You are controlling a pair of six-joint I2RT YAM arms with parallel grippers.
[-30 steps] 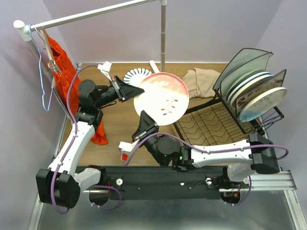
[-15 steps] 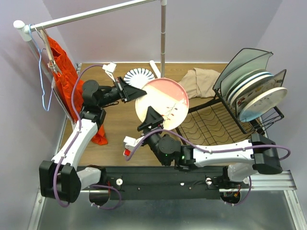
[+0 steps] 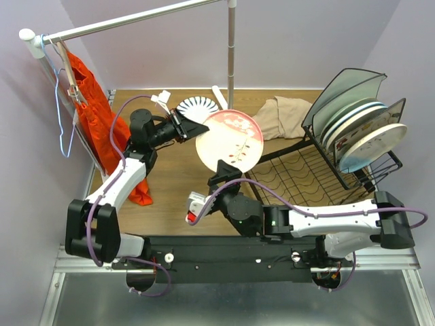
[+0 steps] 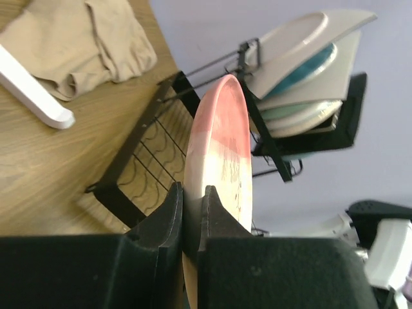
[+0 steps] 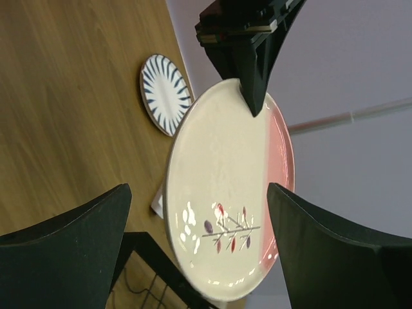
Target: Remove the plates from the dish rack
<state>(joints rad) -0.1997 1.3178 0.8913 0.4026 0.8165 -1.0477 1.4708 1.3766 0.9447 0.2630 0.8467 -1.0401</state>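
A round cream-and-pink plate with a sprig pattern [image 3: 231,139] hangs tilted above the table. My left gripper [image 3: 194,128] is shut on its left rim; the left wrist view shows the plate [image 4: 222,141] edge-on between the pads [image 4: 174,209]. My right gripper [image 3: 224,170] stands open just below the plate, apart from it, and the plate [image 5: 222,193] fills the gap between its fingers [image 5: 71,235]. A striped plate [image 3: 196,106] lies flat on the table. The black wire dish rack [image 3: 299,178] sits at the right, with several plates [image 3: 360,132] upright in its slotted section.
A beige cloth [image 3: 282,115] lies behind the rack's tray. A white clothes rail [image 3: 136,20] crosses the back, its pole [image 3: 231,54] standing just behind the held plate. A red garment [image 3: 92,119] hangs at the left.
My right gripper has opened, let go of the plate's lower rim and drawn back. The left gripper has kept its hold and shifted slightly right, lowering the plate.
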